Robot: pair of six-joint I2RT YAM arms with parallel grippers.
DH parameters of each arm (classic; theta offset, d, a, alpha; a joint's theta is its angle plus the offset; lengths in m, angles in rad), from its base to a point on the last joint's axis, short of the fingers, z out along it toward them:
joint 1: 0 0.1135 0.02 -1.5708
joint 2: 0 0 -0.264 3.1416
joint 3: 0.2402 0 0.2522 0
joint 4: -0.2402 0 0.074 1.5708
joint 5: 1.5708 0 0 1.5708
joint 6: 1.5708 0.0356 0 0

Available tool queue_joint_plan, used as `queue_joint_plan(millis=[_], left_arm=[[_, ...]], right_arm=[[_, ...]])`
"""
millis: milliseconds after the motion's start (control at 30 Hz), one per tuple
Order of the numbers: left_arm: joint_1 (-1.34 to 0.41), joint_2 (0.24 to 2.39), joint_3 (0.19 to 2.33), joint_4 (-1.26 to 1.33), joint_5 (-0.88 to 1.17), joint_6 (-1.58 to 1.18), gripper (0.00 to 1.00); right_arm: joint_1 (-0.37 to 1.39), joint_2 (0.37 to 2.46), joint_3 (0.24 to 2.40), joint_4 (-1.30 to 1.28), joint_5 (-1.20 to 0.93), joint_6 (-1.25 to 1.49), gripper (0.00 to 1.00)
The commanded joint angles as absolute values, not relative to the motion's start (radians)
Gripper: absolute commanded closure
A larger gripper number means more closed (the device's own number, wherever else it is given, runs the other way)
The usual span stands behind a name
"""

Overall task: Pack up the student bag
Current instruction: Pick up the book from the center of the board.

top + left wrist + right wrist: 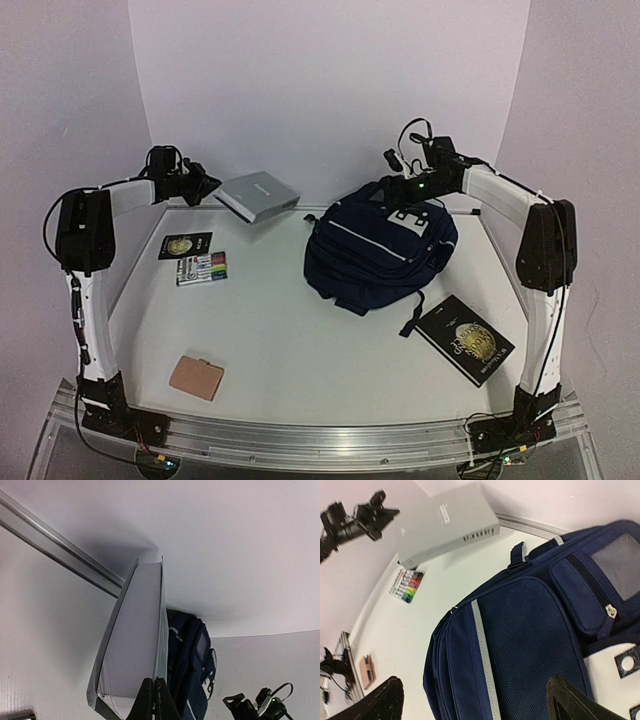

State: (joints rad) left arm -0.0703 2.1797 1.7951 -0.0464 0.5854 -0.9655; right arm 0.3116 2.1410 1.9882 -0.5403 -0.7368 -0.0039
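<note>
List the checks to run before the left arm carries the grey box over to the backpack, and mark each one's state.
1. Left gripper shut on the grey box: ok.
2. Box lifted off the table: seems ok from the top view.
3. Right gripper holding the student bag open: not ok. Its fingers are spread above the bag and grip nothing.
4. Main compartment unzipped: cannot tell. Only the front pocket zip shows, and it is closed.
5. Path from box to bag free of the markers: ok. They lie off to the left.
</note>
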Motion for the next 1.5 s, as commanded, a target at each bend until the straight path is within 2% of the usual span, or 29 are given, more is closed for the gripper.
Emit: queue_joint_plan(millis=[0,167,500,600,800,1033,1167,1467], left_arm=[[-0.100,2.035,1.749,0.059,0.644,-1.044,1.00],[-0.142,1.936,1.690,0.044,0.653,-1.096,1.00],[-0.229,1.821,1.619,0.060,0.863,-1.225,1.00],[-0.246,1.798,1.613,0.058,0.942,-1.242,1.00],[-0.246,1.769,1.537,0.217,1.060,-1.375,1.00],[-0.248,1.773,1.498,0.354,1.189,-1.489,1.00],[-0.255,1.779,1.490,0.338,1.225,-1.491,1.00],[-0.305,1.820,1.507,0.265,1.264,-1.462,1.00]], right_arm=[[0.380,2.083,2.028,-0.523,-0.648,-0.189,0.02],[0.464,2.045,1.987,-0.438,-0.507,-0.359,0.02],[0.534,1.834,1.534,0.229,-0.412,-0.783,0.02],[0.534,1.825,1.500,0.278,-0.417,-0.909,0.02],[0.519,1.760,1.369,0.302,-0.502,-1.145,0.02],[0.477,1.672,1.301,0.296,-0.558,-1.262,0.02],[0.473,1.645,1.308,0.296,-0.602,-1.253,0.02],[0.473,1.596,1.295,0.294,-0.706,-1.302,0.32]])
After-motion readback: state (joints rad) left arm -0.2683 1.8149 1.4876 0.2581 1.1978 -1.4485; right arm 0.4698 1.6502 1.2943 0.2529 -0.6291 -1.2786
